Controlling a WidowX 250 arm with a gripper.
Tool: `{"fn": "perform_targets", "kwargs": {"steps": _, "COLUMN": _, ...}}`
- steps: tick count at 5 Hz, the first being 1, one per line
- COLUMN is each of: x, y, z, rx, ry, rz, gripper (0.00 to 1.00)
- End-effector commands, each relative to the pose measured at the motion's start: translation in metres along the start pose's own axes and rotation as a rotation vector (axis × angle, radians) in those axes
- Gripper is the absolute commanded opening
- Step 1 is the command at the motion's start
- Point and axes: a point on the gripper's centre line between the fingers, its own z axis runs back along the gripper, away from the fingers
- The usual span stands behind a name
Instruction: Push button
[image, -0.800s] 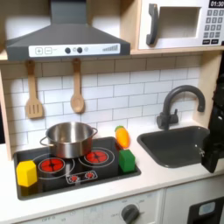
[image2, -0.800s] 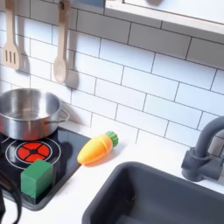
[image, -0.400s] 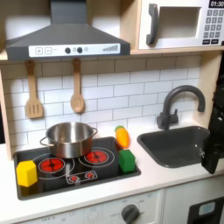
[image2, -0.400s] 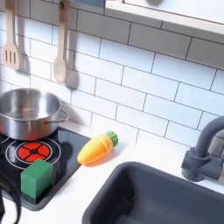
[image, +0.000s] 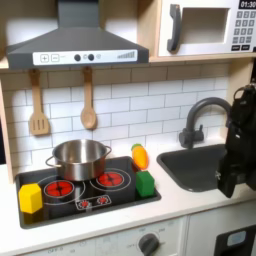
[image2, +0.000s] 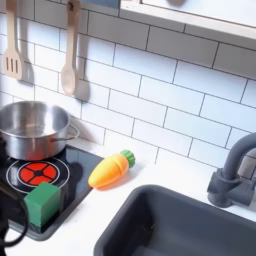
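Observation:
The toy kitchen has several buttons. A row of small dark buttons (image: 82, 57) runs along the front of the grey range hood. In the first exterior view a keypad (image: 243, 30) sits on the microwave at the top right, and red controls (image: 93, 203) mark the front of the black stove. My black arm stands at the first exterior view's right edge, over the sink, with the gripper (image: 228, 186) at its lower end. The dark blur hides how its fingers stand. It touches none of the buttons.
A steel pot (image: 78, 158) sits on the stove (image: 120, 195), with a yellow block (image: 31, 197), a green block (image: 146, 183) and an orange carrot (image2: 110, 170) around it. Two wooden utensils (image: 88, 112) hang on the tiled wall. A dark faucet (image: 196, 122) curves over the sink (image: 190, 170).
My arm has moved slightly leftward in the first exterior view. Nothing else has shifted.

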Motion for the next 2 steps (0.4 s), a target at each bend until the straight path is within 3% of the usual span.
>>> {"fn": "perform_targets", "kwargs": {"steps": 1, "x": 0.021, "y": 0.022, "z": -0.002, "rx": 0.035, "ry": -0.047, "rz": 0.064, "gripper": 0.0}}
{"fn": "perform_targets", "kwargs": {"steps": 2, "x": 0.033, "y": 0.037, "z": 0.003, "rx": 0.031, "ry": -0.086, "rz": 0.108, "gripper": 0.0}}
